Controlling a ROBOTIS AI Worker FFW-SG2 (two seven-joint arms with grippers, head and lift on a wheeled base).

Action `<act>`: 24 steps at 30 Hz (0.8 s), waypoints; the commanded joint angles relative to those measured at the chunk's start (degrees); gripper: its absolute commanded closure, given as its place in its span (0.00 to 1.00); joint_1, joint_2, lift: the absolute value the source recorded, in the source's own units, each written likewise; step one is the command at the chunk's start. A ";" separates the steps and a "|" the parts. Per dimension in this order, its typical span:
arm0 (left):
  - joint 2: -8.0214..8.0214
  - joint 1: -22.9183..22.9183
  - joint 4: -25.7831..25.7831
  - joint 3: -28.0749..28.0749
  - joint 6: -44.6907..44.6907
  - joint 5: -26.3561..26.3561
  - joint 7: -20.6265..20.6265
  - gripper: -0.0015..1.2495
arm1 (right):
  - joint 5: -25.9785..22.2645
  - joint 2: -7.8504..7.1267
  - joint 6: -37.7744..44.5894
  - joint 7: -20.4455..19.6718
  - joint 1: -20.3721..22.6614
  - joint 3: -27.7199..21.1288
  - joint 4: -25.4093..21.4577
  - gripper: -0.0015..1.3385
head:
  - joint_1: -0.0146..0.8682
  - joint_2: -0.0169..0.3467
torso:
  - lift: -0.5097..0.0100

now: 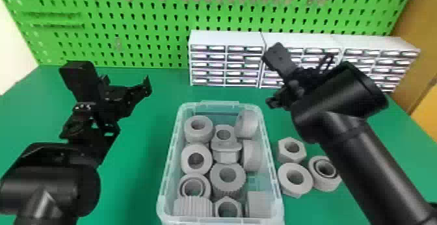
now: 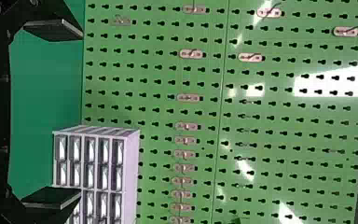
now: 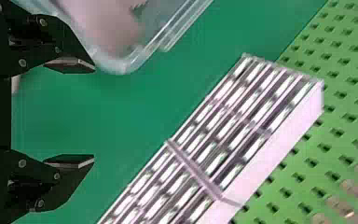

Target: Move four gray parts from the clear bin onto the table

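Both of the right gripper's (image 3: 93, 113) fingers stand apart with nothing between them, up at one o'clock of the clear bin, taking twelve as the green pegboard. Nearest, at the bin's six o'clock end, a ribbed gray part (image 1: 193, 206) lies among many others inside the clear bin (image 1: 221, 104). Out on the table (image 1: 136, 188) by its three o'clock side sit three gray parts: a round-holed one (image 1: 286, 190), a ringed one (image 1: 325, 185) farther out, and a hex nut (image 1: 283, 154) toward two. So I'd judge three of four done, one left to lift out, though the right arm could hide another. Farther off at ten o'clock, the left gripper (image 2: 81, 113) is spread and empty. Drawer units (image 1: 226, 37) run from twelve to two, backed by the green pegboard (image 1: 136, 19).
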 commanded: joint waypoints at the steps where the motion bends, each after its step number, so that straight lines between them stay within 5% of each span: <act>1: 0.00 0.00 0.03 0.01 0.00 0.00 0.00 0.09 | -1.61 0.55 1.90 0.00 -1.38 4.89 -2.33 0.42 | 0.79 0.12 | 0.89; 24: 0.00 -0.44 0.03 -0.08 0.00 -0.09 0.00 0.09 | -15.41 1.17 6.29 0.09 -4.90 17.89 -1.01 0.42 | 0.79 0.12 | 0.89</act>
